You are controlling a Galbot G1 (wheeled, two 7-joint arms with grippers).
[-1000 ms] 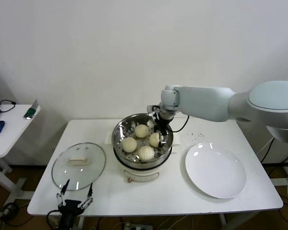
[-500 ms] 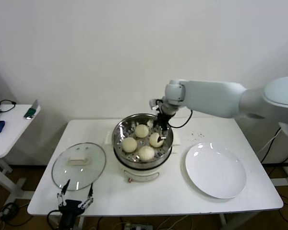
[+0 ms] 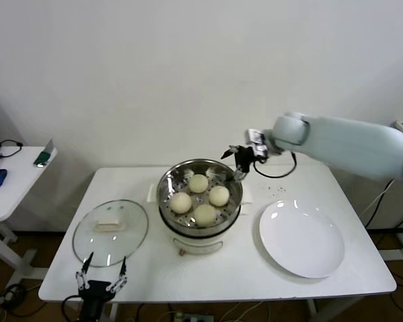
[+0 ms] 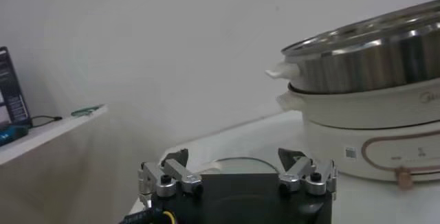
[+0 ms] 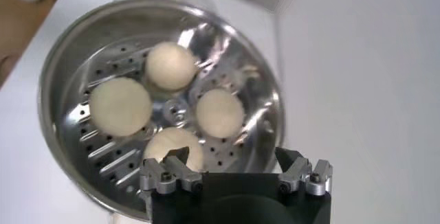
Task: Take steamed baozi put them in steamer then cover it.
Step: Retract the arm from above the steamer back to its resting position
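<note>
Right gripper [image 3: 236,163] hangs empty, fingers apart, above the steamer's [image 3: 166,194] back rim; four buns [image 3: 219,196] sit inside.

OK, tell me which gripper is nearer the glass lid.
Left. The left gripper hangs open at the table's front edge, just in front of the glass lid. The right gripper is open beyond the steamer, on its far side.

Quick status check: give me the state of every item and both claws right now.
steamed baozi: all four in the steamer, none held.
steamer: uncovered, on the table.
cover: off, lying flat on the table to the steamer's left.
white plate: bare, right of the steamer.
right claw: open, holding nothing, above the steamer's far right rim.
left claw: open, idle at the table's near edge by the cover.
</note>
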